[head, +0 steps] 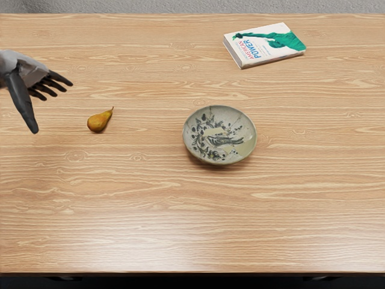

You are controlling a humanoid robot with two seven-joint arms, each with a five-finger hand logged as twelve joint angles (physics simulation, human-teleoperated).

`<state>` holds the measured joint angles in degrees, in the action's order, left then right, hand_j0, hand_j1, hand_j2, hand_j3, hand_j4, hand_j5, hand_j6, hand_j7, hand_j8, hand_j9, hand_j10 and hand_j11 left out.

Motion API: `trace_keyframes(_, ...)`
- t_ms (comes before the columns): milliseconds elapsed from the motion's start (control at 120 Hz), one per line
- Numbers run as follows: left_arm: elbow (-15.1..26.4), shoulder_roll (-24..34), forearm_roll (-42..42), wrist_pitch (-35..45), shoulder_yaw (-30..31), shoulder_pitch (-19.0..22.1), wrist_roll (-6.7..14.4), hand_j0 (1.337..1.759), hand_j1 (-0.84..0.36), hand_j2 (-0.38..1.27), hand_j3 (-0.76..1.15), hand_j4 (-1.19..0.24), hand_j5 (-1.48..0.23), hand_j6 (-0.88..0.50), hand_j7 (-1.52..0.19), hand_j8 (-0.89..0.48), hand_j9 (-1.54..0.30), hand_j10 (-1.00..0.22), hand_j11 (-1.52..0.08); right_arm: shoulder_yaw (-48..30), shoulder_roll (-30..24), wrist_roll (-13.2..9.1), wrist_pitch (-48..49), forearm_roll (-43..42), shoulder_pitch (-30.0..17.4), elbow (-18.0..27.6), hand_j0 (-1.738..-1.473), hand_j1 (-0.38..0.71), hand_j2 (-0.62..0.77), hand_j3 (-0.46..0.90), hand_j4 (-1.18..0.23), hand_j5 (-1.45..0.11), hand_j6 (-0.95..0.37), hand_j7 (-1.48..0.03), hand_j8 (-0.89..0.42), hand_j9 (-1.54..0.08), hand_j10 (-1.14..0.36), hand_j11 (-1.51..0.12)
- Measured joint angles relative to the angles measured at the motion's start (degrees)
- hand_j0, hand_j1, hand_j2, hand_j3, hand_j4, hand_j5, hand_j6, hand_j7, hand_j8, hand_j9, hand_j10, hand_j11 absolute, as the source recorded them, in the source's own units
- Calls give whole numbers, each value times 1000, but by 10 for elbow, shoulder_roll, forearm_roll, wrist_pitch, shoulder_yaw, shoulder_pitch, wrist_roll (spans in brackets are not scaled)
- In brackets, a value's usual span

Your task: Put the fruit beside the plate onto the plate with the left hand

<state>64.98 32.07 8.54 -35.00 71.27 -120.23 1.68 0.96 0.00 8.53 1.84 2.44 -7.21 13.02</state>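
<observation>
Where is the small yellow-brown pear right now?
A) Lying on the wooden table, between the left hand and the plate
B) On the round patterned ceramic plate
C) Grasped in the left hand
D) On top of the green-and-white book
A: the small yellow-brown pear lies on the wooden table, apart from the open left hand and well to the picture's left of the round patterned ceramic plate.

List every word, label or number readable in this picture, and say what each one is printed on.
"POWER": blue capitals on the white cover of the book at the table's far right.
Smaller red line beside it on the same cover: too blurred to read.
The plate: a dark painted pattern only, no lettering.
The pear: no label or writing.
</observation>
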Motion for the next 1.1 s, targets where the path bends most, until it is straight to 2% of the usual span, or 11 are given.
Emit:
trace_keyframes(392,0,-1,-7,0,-6,0,0,1658,337,2,0,-10,-13,-11,-13,-10,-13,-10,-13,-1,0,0,0,1,0,-3,-1658,-339,-2,0,-8,-11,-8,-11,-8,-11,-8,-11)
trace_keyframes(425,-1,-7,-12,0,-6,-1,-1,1658,337,2,0,-11,-13,-11,-13,-11,-13,-11,-13,-1,0,0,0,1,0,-3,-1658,-339,-2,0,-8,-10,-8,-11,-8,-10,-8,-10)
trace_keyframes(458,-8,-40,-19,0,-6,-1,0,1658,337,2,0,-11,-14,-12,-13,-11,-13,-11,-13,-1,0,0,0,1,0,-3,-1658,-339,-2,0,-8,-10,-8,-10,-8,-10,-8,-10)
trace_keyframes(525,-16,-76,-29,0,-3,-45,0,1658,337,2,0,-11,-13,-11,-13,-11,-13,-10,-13,-1,0,0,0,1,0,-3,-1658,-339,-2,0,-8,-10,-8,-10,-8,-10,-8,-10)
trace_keyframes(567,-13,-104,-31,0,-1,-58,0,1658,338,2,0,-10,-13,-10,-13,-10,-13,-10,-13,-1,0,0,0,1,0,-3,-1658,-339,-2,0,-8,-10,-8,-10,-8,-10,-8,-10)
trace_keyframes(642,25,-146,-25,2,17,-102,0,1658,338,2,0,-10,-12,-10,-12,-10,-12,-9,-12,-1,0,0,0,1,0,-3,-1658,-339,-2,0,-8,-11,-8,-11,-8,-11,-8,-11)
trace_keyframes(667,50,-150,-12,22,28,-121,1,1658,338,1,0,-9,-12,-9,-12,-9,-12,-9,-12,-1,0,0,0,1,0,-3,-1658,-339,-2,0,-8,-11,-8,-11,-8,-11,-8,-11)
trace_keyframes(725,100,-174,20,97,46,-124,2,1658,338,2,0,-9,-12,-9,-12,-9,-12,-9,-12,-1,0,0,0,1,0,-3,-1658,-339,-2,0,-8,-10,-8,-10,-8,-10,-8,-10)
trace_keyframes(833,152,-202,98,241,62,-113,2,1658,339,2,0,-9,-11,-9,-11,-9,-11,-9,-11,-1,0,0,0,1,0,-3,-1658,-339,-2,0,-8,-11,-8,-11,-8,-11,-8,-11)
trace_keyframes(967,175,-241,201,423,67,-48,2,1658,339,2,0,-9,-11,-9,-11,-9,-11,-9,-11,-1,0,0,0,1,0,-3,-1658,-339,-2,0,-8,-10,-8,-10,-8,-10,-8,-10)
trace_keyframes(1100,178,-262,220,495,68,2,0,1658,339,2,0,-9,-11,-9,-11,-9,-11,-9,-11,-1,0,0,0,1,0,-3,-1658,-339,-2,0,-8,-10,-8,-10,-8,-10,-8,-10)
